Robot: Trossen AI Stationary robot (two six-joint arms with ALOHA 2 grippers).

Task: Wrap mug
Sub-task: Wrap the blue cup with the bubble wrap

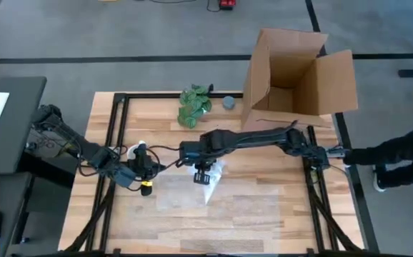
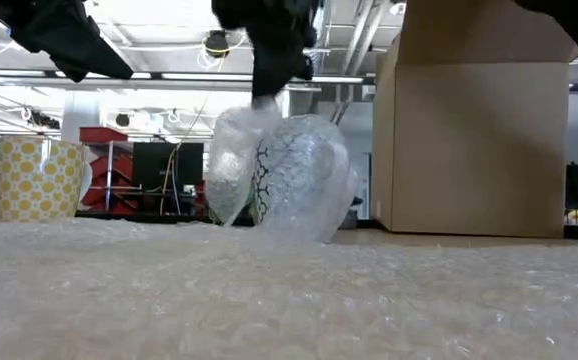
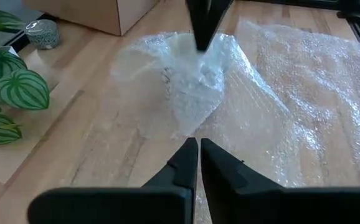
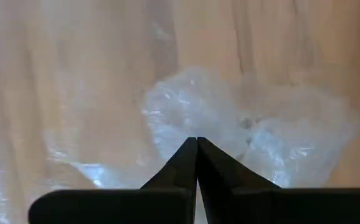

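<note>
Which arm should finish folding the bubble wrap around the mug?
Probably the right. The right gripper is directly over the wrapped mug, pinching the bubble wrap at the bundle's top. The left gripper sits off to the side, shut and empty, beside a yellow-patterned cup.

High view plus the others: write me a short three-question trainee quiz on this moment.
1. True or false: the cardboard box stands closed.
2. Which gripper pinches the top of the bubble wrap bundle? A) left B) right
3. Fill in: the grey round object sits between the green plant and the ___.
Key: 1 false, open. 2 B, the right gripper; the left gripper is shut, empty. 3 box.
</note>
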